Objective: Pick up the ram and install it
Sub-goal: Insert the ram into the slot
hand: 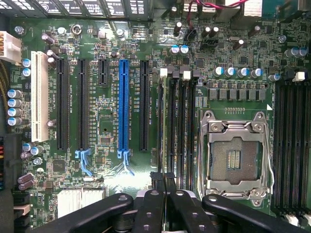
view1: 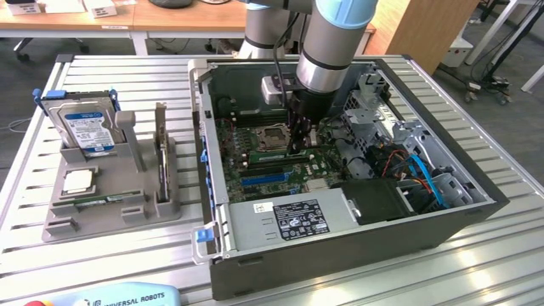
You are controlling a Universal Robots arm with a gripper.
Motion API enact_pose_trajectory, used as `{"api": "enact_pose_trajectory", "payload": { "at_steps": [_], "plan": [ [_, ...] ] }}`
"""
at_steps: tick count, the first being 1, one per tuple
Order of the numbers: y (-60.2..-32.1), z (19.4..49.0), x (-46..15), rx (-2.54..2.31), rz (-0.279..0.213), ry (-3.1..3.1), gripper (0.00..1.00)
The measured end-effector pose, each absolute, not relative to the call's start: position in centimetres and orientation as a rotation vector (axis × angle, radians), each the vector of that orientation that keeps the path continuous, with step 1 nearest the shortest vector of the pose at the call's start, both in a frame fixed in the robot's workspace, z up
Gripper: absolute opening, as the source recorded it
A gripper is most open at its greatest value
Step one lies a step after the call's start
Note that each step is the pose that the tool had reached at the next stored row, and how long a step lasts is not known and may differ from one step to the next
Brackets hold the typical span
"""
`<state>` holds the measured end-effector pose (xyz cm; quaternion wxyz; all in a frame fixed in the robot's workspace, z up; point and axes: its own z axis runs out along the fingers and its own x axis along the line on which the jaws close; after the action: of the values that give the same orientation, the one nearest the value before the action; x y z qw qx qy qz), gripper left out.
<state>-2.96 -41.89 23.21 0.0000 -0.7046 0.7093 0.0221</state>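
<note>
My gripper (view1: 299, 148) is inside the open computer case (view1: 476, 210), low over the motherboard (view1: 293, 172) beside the empty processor socket (view1: 270, 137). In the wrist view its black fingers (hand: 150, 208) are pressed together around a thin dark edge, the ram (hand: 163, 180), seen end-on. The ram hangs in line with the outermost of the black memory slots (hand: 182, 126), on the side away from the socket (hand: 236, 158). I cannot tell whether it touches the slot. The slot latches (hand: 164, 72) show white at the far end.
A grey holder (view1: 60, 223) on the exterior view's left carries a blue-labelled hard drive (view1: 85, 127), a square silver chip (view1: 78, 182) and another green stick (view1: 93, 201). A blue expansion slot (hand: 123, 104), the power supply (view1: 293, 220) and cables (view1: 421, 172) crowd the case.
</note>
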Motion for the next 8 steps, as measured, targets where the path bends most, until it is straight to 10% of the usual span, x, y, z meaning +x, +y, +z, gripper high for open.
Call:
{"api": "enact_pose_trajectory", "payload": {
  "at_steps": [8],
  "plan": [
    [-41.91,23.16,-2.96,-2.214,0.069,2.227,0.11]
  ]
}}
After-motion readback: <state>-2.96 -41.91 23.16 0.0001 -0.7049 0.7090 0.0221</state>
